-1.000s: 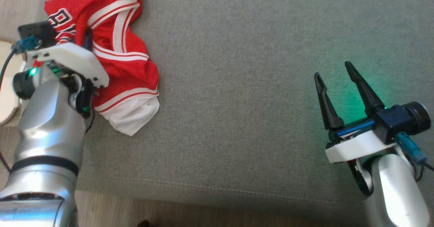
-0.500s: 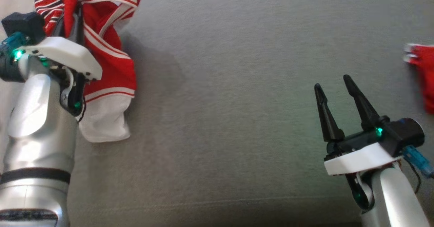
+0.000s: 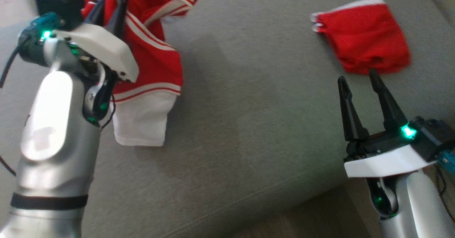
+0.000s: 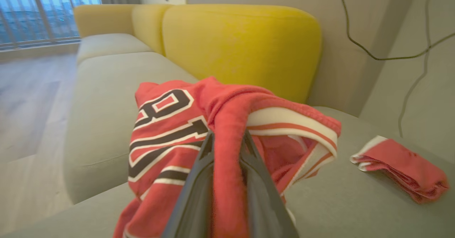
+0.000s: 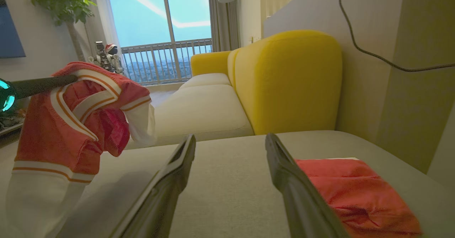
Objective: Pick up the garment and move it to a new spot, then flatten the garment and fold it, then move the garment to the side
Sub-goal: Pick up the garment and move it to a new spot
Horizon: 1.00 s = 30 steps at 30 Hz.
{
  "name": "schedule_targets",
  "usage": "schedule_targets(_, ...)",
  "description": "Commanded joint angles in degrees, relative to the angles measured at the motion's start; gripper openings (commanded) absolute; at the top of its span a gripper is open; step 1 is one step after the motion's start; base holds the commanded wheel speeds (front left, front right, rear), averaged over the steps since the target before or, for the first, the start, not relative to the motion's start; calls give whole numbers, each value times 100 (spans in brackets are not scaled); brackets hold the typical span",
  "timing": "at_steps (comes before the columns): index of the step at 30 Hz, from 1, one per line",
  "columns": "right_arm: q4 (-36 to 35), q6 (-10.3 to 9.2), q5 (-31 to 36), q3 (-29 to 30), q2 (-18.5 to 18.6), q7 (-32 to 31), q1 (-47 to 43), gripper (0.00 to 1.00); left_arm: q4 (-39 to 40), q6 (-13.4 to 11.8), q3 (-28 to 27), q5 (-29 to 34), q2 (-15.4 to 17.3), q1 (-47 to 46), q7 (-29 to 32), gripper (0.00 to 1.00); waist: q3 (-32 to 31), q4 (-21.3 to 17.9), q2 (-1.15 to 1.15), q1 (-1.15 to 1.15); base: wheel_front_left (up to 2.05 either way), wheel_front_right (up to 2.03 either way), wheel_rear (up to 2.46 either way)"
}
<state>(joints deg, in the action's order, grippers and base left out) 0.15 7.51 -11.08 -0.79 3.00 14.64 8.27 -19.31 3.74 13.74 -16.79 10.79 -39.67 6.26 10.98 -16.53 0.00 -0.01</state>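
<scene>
While the left gripper [image 4: 226, 138] clamps the red jersey [image 3: 156, 60], seemingly hanging clear above the grey cushion [image 3: 249, 106], the right gripper [image 3: 357, 76] gapes empty over the cushion's right end.

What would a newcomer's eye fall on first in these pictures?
The red-and-white jersey, hanging bunched from the left gripper at the head view's upper left. Then the smaller folded red garment lying on the grey sofa seat at upper right, just beyond the open right gripper.
</scene>
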Motion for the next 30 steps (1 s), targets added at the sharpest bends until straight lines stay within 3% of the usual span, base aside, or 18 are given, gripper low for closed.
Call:
schedule_targets(1,-245,-2,-110,-136,-12,36,238,100,378,-56,-97,24,155,-150,170,0,321,-636,0,1,0,0,0)
schedule_targets(7,-257,-2,-370,-176,-12,36,323,100,261,-58,273,154,61,-31,564,0,740,-1046,0,1,0,0,0)
schedule_targets(15,-271,-2,-528,-259,-12,36,440,100,-780,-216,497,348,-166,-152,187,0,1080,-1119,0,1,0,0,0)
schedule_targets(17,-260,-2,-518,-258,-12,36,453,100,-1045,-239,544,361,-281,-198,-52,100,1065,-1064,0,1,0,0,0)
schedule_targets(22,-194,-2,-366,-325,-13,36,367,100,-1371,-360,608,357,-515,-242,-812,100,835,-744,0,1,0,0,0)
schedule_targets(30,90,-2,-40,-474,-13,36,154,100,-1234,-485,446,-270,-744,369,-1842,100,155,257,0,1,0,0,0)
